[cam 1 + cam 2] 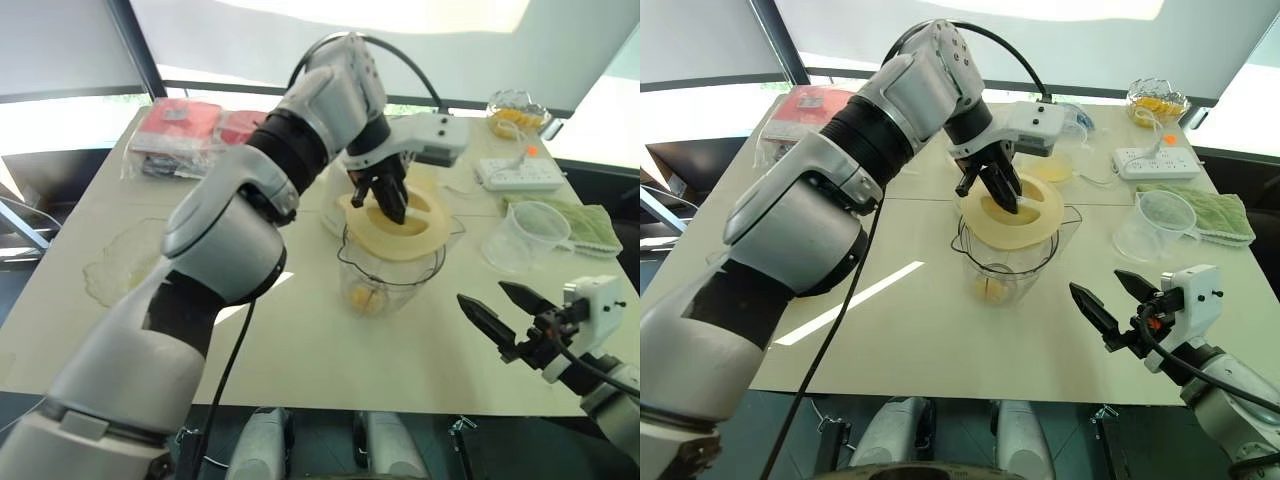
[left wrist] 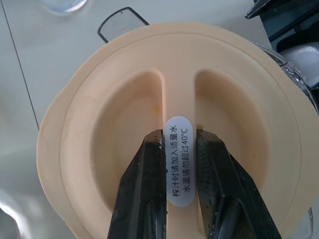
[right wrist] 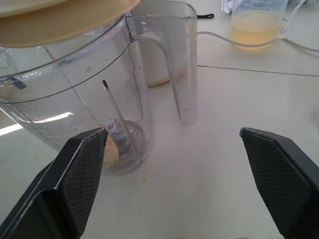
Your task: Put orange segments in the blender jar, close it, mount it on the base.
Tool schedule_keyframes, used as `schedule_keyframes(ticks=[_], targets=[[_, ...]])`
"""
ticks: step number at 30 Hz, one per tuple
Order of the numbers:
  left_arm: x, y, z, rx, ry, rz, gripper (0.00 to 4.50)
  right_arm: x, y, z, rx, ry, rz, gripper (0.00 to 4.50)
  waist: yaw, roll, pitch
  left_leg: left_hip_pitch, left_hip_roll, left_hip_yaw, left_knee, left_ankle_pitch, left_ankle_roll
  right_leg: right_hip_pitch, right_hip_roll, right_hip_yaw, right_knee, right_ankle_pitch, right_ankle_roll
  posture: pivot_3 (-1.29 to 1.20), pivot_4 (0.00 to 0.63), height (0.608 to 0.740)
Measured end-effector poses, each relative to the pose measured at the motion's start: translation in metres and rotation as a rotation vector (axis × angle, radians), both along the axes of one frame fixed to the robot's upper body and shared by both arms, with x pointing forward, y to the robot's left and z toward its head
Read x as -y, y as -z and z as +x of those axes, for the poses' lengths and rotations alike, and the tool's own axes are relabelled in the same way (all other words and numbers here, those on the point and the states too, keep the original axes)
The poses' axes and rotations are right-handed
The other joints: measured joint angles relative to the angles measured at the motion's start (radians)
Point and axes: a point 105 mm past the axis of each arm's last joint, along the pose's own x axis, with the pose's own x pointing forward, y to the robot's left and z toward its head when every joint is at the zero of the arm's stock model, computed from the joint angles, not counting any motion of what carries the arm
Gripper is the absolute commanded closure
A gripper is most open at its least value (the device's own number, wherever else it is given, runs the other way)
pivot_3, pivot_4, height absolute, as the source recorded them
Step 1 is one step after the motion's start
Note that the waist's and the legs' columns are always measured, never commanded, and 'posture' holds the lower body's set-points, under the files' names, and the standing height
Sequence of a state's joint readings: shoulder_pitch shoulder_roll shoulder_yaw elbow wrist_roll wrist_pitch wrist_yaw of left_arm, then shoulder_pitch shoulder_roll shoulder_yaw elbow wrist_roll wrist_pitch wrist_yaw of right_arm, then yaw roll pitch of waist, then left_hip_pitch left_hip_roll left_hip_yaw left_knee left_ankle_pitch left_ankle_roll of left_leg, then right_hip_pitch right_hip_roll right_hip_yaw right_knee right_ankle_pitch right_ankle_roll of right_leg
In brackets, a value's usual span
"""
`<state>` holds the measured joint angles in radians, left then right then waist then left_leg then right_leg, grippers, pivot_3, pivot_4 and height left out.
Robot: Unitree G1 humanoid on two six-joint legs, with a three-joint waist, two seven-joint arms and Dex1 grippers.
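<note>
cream table [image 1: 300,360], lid [image 1: 395,222] in left jaws over blender jar [image 1: 385,275]

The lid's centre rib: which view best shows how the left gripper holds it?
The left wrist view: both black fingers clamp the labelled rib of the lid from either side. Both eye views show the left gripper on the lid over the blender jar, grip detail hidden. The right wrist view catches just the lid's edge.
</note>
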<state>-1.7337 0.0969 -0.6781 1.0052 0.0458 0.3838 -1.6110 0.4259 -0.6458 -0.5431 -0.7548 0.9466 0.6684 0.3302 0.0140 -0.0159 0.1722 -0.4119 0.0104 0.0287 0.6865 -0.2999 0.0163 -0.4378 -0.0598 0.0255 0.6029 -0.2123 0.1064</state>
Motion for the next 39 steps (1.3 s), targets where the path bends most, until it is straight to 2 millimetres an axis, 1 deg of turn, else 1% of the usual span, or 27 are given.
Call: schedule_keyframes(ticks=[7, 16, 20, 23, 27, 34, 39], targets=[[0.007, 0.006, -0.012, -0.019, -0.022, 0.011, 4.24, 0.002, 0.003, 0.002, -0.003, 0.012, 0.003, 0.0, -0.001, 0.001, -0.001, 0.005, 0.0, 0.0, 0.0, 0.0, 0.0, 0.006, 0.0, 0.0, 0.0, 0.0, 0.0, 0.0, 0.15, 0.74], [0.009, 0.008, -0.021, -0.013, -0.059, 0.006, 4.24, 0.002, 0.007, 0.003, -0.005, 0.022, 0.014, 0.0, -0.002, 0.003, -0.002, 0.006, 0.001, -0.001, 0.001, 0.0, 0.0, 0.007, 0.0, 0.0, 0.0, 0.0, 0.0, 0.0, 0.15, 0.74], [0.006, 0.015, -0.019, 0.003, -0.093, -0.01, 4.24, 0.003, 0.008, 0.005, -0.001, 0.026, 0.008, 0.0, -0.002, 0.003, -0.005, 0.01, 0.001, -0.001, 0.002, 0.0, 0.0, 0.01, 0.0, 0.0, 0.0, 0.0, 0.0, 0.0, 0.15, 0.74], [0.005, 0.02, -0.017, 0.01, -0.126, -0.02, 4.24, 0.002, 0.007, 0.007, 0.005, 0.027, 0.009, 0.0, -0.003, 0.002, -0.009, 0.019, 0.002, -0.001, 0.002, 0.0, 0.0, 0.02, 0.0, 0.0, 0.0, -0.001, -0.001, 0.0, 0.15, 0.74], [0.003, 0.023, -0.013, 0.004, -0.187, -0.031, 4.24, 0.0, 0.01, 0.009, 0.002, 0.025, 0.017, 0.0, -0.004, 0.004, -0.014, 0.025, 0.004, -0.002, 0.002, 0.0, 0.0, 0.027, 0.0, -0.001, -0.004, -0.004, 0.002, 0.0, 0.15, 0.74], [0.001, 0.021, -0.006, 0.007, -0.246, -0.05, 4.24, 0.002, 0.012, 0.011, -0.002, 0.03, 0.01, 0.0, -0.005, 0.005, -0.014, 0.024, 0.004, -0.002, 0.001, 0.0, 0.0, 0.027, -0.001, -0.001, -0.004, -0.003, 0.001, 0.0, 0.15, 0.74], [-0.004, 0.02, -0.001, 0.002, -0.267, -0.058, 4.24, 0.0, 0.01, 0.014, 0.01, 0.018, 0.015, 0.0, -0.011, 0.005, -0.014, 0.024, 0.004, -0.002, 0.001, 0.0, 0.0, 0.026, 0.0, -0.001, -0.004, -0.002, -0.001, 0.0, 0.15, 0.74]])
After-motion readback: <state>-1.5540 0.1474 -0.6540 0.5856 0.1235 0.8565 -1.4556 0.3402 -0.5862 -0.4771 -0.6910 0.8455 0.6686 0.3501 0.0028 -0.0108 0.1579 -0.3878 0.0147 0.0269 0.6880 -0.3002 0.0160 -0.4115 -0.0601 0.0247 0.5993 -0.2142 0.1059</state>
